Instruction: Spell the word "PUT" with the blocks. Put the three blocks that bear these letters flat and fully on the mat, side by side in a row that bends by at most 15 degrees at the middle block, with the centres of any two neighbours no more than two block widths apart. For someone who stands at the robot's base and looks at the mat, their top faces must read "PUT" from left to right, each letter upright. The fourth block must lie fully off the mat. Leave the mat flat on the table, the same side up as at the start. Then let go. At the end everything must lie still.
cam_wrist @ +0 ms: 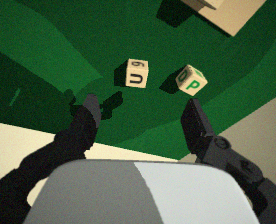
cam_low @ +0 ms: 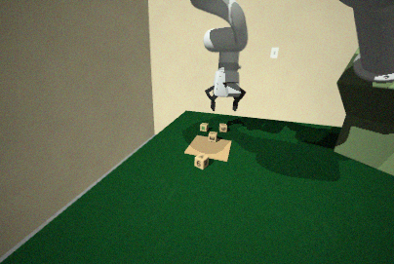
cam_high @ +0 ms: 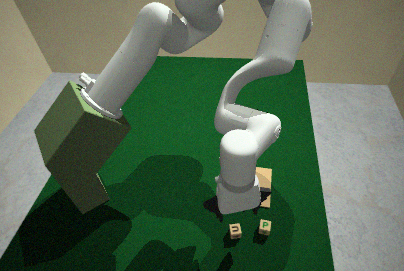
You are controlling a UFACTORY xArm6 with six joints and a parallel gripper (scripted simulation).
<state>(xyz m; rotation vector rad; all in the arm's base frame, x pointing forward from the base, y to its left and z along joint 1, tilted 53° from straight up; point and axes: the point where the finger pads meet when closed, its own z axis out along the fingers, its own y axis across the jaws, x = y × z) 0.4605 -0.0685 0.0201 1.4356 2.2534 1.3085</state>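
Observation:
The block with a dark U (cam_high: 235, 230) (cam_low: 222, 127) (cam_wrist: 136, 74) stands off the mat, its U lying sideways in the top view. The block with a green P (cam_high: 265, 226) (cam_low: 204, 127) (cam_wrist: 191, 80) stands beside it, also off the mat, P roughly upright in the top view. Another block (cam_low: 212, 136) stands on the mat (cam_high: 264, 176) (cam_low: 221, 154) (cam_wrist: 234, 25) by its edge; its top letter is unreadable. A fourth block (cam_low: 201, 162) stands just off the opposite edge, its top letter unclear. My gripper (cam_low: 224, 109) (cam_wrist: 141, 107) is open and empty, above the U and P blocks.
The green table top (cam_high: 175, 92) (cam_low: 122, 211) surrounds the mat. The arm hides part of the mat and both blocks near it in the top view. The robot's greenish pedestal (cam_high: 75, 142) stands at the left there. A wall (cam_low: 73, 65) rises beside the table in the exterior view.

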